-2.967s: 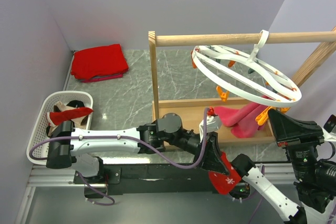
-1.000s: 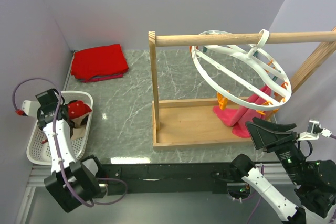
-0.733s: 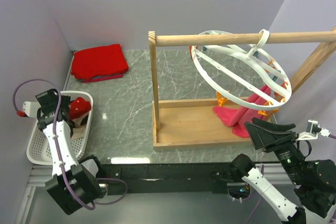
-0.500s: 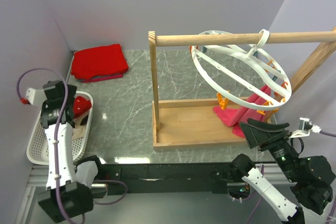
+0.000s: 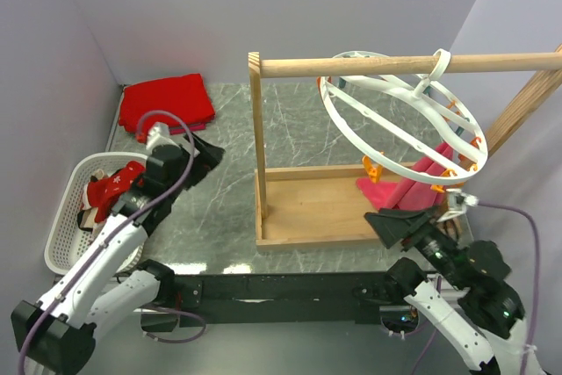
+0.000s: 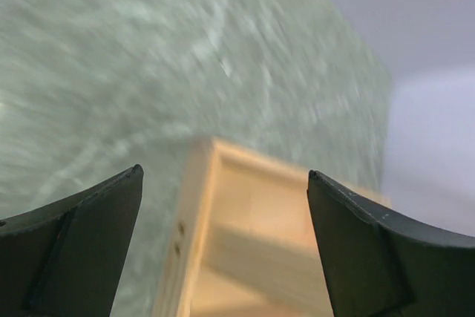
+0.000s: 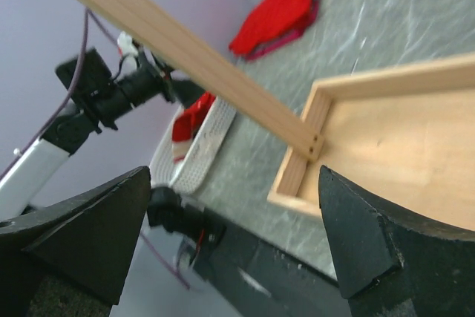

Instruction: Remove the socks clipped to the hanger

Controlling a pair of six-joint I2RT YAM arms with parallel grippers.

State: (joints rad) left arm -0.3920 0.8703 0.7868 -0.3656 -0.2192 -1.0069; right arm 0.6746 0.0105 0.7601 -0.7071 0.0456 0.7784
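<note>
On my overhead feed the wooden rail frame (image 5: 257,147) fills the right half of the marble table (image 5: 224,116). The tilted white hanger (image 5: 425,85) hooks over its top rail, with the pink socks (image 5: 399,191) pegged at the ring's lower right. The white basket (image 5: 61,248) at left holds loose socks (image 5: 110,186), and a folded red cloth (image 5: 167,104) lies upper left. My left gripper (image 5: 204,162) gapes empty between the basket and the frame's post, which blocks it from the hanger. My right gripper (image 5: 386,221), also spread and empty, sits lower right, right beside the pink socks.
</note>
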